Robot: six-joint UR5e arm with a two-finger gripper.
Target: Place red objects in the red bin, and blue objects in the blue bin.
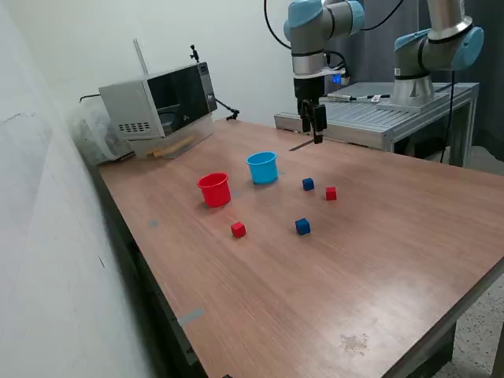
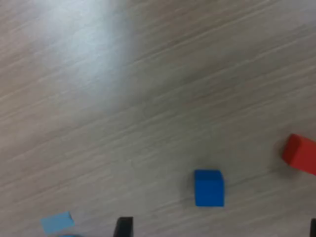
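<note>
The red cup (image 1: pixel 214 189) and the light blue cup (image 1: pixel 262 167) stand upright side by side on the wooden table (image 1: pixel 378 260). One red cube (image 1: pixel 238 229) lies in front of the red cup, another red cube (image 1: pixel 331 193) toward the exterior view's right. One dark blue cube (image 1: pixel 308 183) lies beside that red cube, another (image 1: pixel 302 227) nearer the front. My gripper (image 1: pixel 313 134) hangs open and empty above the table, behind the cubes. The wrist view shows a blue cube (image 2: pixel 209 187), a red cube (image 2: pixel 300 154) and my two dark fingertips (image 2: pixel 123 227) set far apart.
A microwave (image 1: pixel 161 106) stands at the table's back on the exterior view's left. A metal bench (image 1: pixel 394 114) with a second arm (image 1: pixel 433 55) is behind the table. A small light blue patch (image 2: pixel 57 222) shows in the wrist view; I cannot tell what it is.
</note>
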